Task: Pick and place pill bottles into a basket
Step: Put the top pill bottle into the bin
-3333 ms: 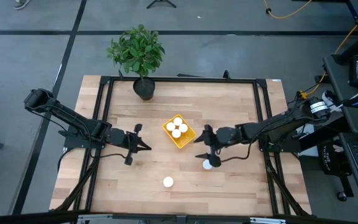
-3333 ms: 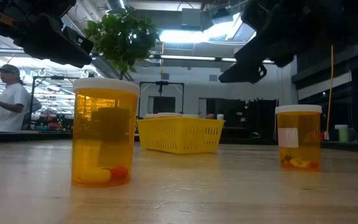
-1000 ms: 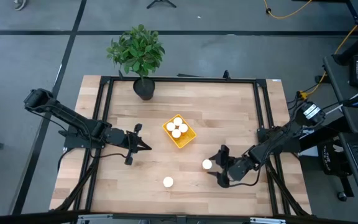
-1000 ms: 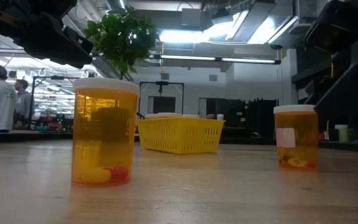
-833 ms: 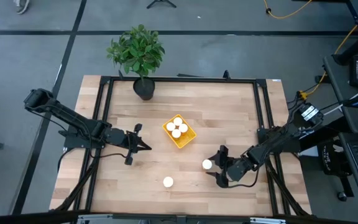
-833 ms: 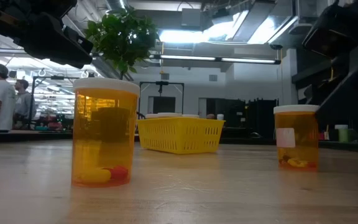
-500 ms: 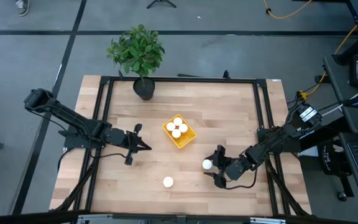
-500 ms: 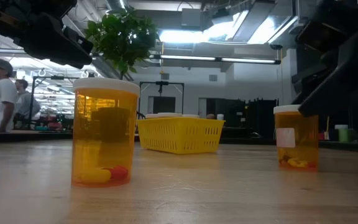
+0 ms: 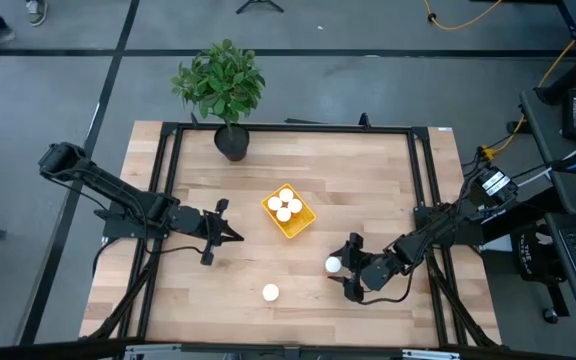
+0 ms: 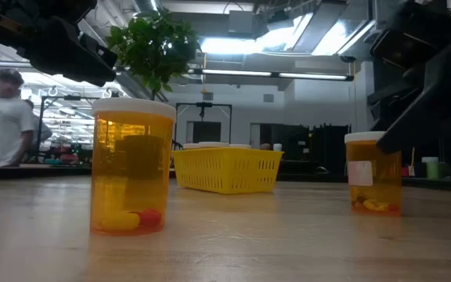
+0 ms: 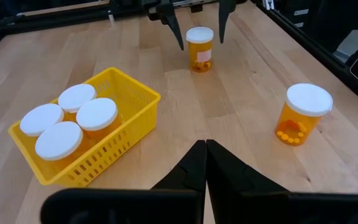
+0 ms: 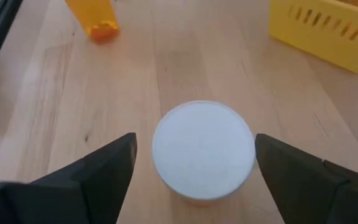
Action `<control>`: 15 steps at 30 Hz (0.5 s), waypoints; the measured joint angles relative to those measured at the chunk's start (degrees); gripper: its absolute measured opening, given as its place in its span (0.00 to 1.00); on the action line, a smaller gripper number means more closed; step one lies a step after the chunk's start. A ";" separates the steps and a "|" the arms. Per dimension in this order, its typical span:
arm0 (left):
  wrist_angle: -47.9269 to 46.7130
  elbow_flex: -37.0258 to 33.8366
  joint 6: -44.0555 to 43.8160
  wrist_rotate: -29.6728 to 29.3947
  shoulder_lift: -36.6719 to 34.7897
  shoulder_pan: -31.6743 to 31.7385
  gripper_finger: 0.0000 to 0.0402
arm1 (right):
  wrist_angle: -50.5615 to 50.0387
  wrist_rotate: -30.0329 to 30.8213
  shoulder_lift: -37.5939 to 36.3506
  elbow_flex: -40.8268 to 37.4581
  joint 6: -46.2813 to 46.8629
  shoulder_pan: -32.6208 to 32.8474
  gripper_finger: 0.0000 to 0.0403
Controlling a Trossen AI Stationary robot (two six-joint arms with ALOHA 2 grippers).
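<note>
High view, table: a pale wooden table (image 9: 298,165) seen from straight above, with a black frame along its edges.
High view, basket: the yellow basket (image 9: 289,213) sits near the table's centre, turned at an angle, with four white-capped pill bottles (image 9: 284,207) packed inside.
High view, loose bottles: one pill bottle (image 9: 334,265) stands at about 4 o'clock from the basket; a second loose bottle (image 9: 270,293) stands at about 6 o'clock from it, near the table's front edge.
High view, right gripper: the right gripper (image 9: 347,268) reaches in from 3 o'clock of the first loose bottle, fingers spread to either side of it, gripping nothing.
High view, left gripper: the left gripper (image 9: 230,236) waits at 9 o'clock of the basket, fingers pressed together and empty.
High view, plant: a potted plant (image 9: 222,88) stands at 11 o'clock, at the table's far edge.
Low view: the second loose bottle (image 10: 131,166) stands large in front, the basket (image 10: 227,170) behind it, the first bottle (image 10: 374,173) off at 3 o'clock partly behind a dark arm. A person (image 10: 8,117) stands in the room beyond.
Left wrist view: the left gripper's fingers (image 11: 205,163) meet at a point; beyond them lie the basket (image 11: 128,118), both loose bottles, and the right gripper (image 11: 199,28) straddling the farther bottle (image 11: 199,48).
Right wrist view: the white cap (image 12: 204,148) lies between the right gripper's spread fingers (image 12: 102,164), a gap on each side.
</note>
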 joint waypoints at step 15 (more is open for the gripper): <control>0.00 0.00 0.00 -0.02 0.00 0.00 0.01 | -0.17 0.01 0.00 0.00 -0.21 -0.01 0.59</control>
